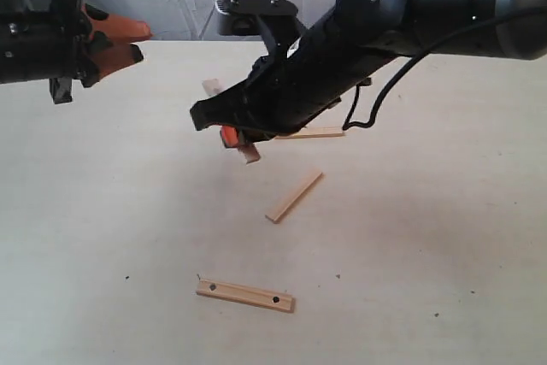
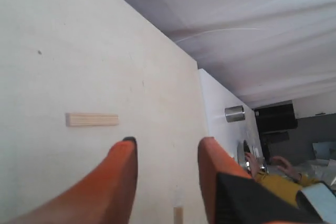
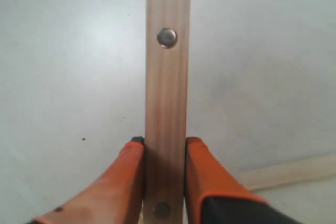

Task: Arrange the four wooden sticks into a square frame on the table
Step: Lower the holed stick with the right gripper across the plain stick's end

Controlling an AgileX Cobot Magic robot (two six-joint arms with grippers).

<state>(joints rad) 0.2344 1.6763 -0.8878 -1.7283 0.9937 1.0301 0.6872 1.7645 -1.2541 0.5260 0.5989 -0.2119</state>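
While right gripper (image 3: 164, 142) pinches 1 dotted stick (image 3: 167, 87) over the table (image 1: 102, 211), left gripper (image 2: 167, 148) gapes empty near its edge.

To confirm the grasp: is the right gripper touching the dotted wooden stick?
Touching. The right wrist view shows the right gripper pressing both edges of the dotted stick.

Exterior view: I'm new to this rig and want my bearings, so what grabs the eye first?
The bulky black right arm reaches across the table middle, its right gripper clamped on a dotted stick. At upper left the left gripper hangs open and empty. Three more lie loose: a second dotted stick nearest the front, a plain stick mid-table, a third stick behind the arm.
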